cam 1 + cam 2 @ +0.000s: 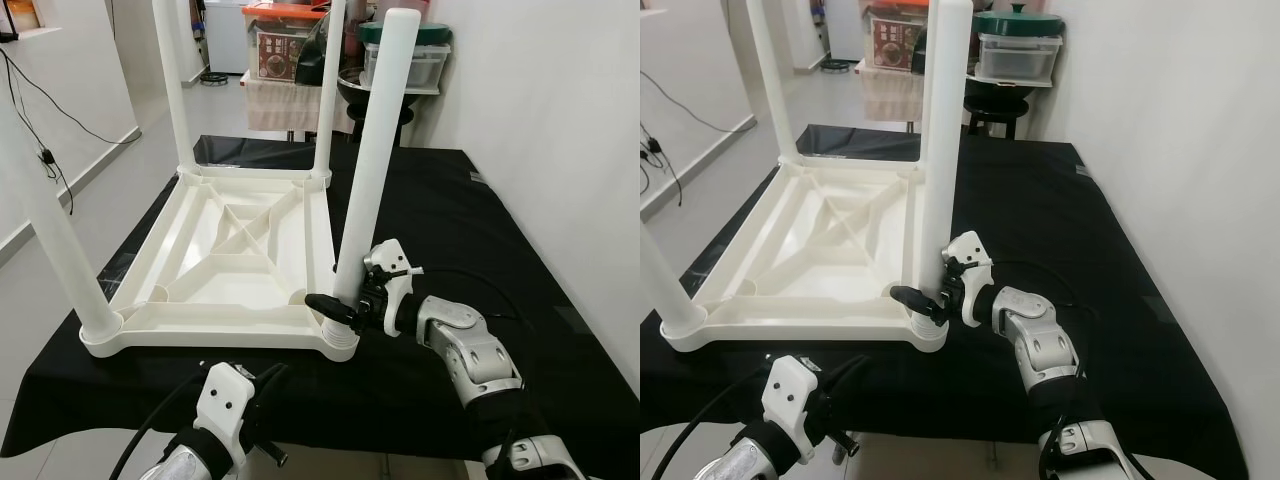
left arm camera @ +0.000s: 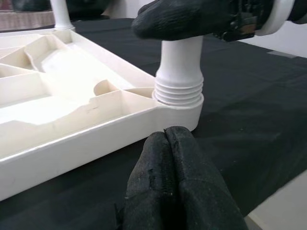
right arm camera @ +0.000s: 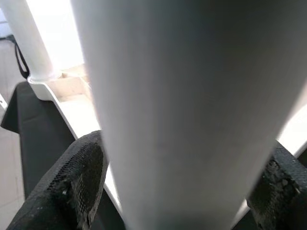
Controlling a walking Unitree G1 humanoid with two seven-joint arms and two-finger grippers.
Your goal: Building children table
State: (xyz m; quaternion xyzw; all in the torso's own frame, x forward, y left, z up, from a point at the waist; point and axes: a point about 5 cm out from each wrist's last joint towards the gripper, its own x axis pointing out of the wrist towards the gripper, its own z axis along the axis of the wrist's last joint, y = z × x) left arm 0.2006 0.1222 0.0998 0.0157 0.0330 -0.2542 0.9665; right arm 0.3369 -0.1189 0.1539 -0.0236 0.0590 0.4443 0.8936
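A white plastic children's table (image 1: 230, 260) lies upside down on a black-covered worktop (image 1: 450, 230). Three legs stand in its corners: near left (image 1: 60, 240), far left (image 1: 172, 80), far right (image 1: 328, 90). The fourth leg (image 1: 375, 150) stands at the near right corner, with its threads still showing above the socket. My right gripper (image 1: 345, 302) is shut on this leg just above the threads, one black finger (image 3: 76, 177) on each side. My left gripper (image 2: 165, 139) is shut on nothing, low at the worktop's front edge, pointing at that corner.
A white wall runs close along the right. Behind the worktop stand a stool with a green-lidded pot and clear boxes (image 1: 405, 55) and a storage box (image 1: 280, 40). Cables (image 1: 40, 150) hang on the left wall above bare floor.
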